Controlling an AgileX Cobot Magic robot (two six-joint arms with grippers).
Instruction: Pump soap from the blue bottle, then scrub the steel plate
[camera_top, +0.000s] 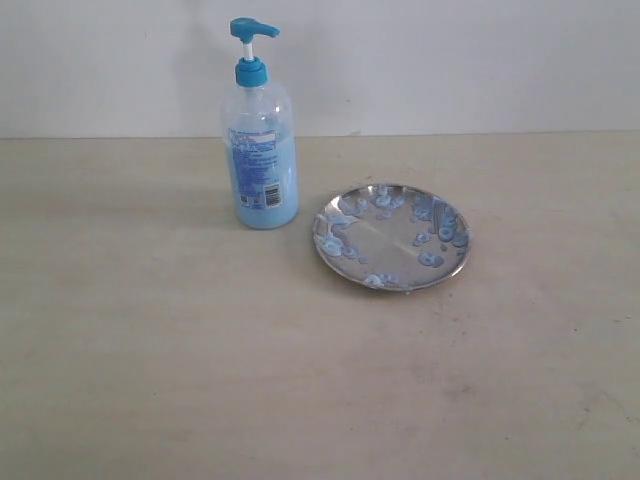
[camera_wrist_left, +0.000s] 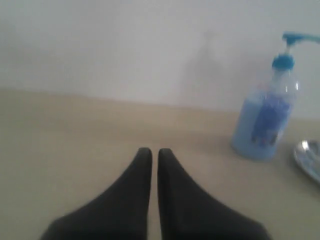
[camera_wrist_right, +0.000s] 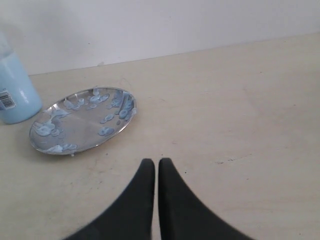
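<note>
The left gripper has its dark jaws closed to a hairline gap and grips nothing, over the tan table. The right gripper is likewise closed and empty. In the exterior view the steel plate lies flat just right of centre, shiny and dotted with bluish-white blobs of soap. Near it, upper left of centre, the blue bottle stands upright, pale blue liquid in its lower part, close to the white wall.

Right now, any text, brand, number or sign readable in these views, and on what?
On the blue bottle, the label: printed lines, too blurred to read in every view.
On that label, the barcode: bars visible, digits too small to read.
On the steel plate: no markings visible.
</note>
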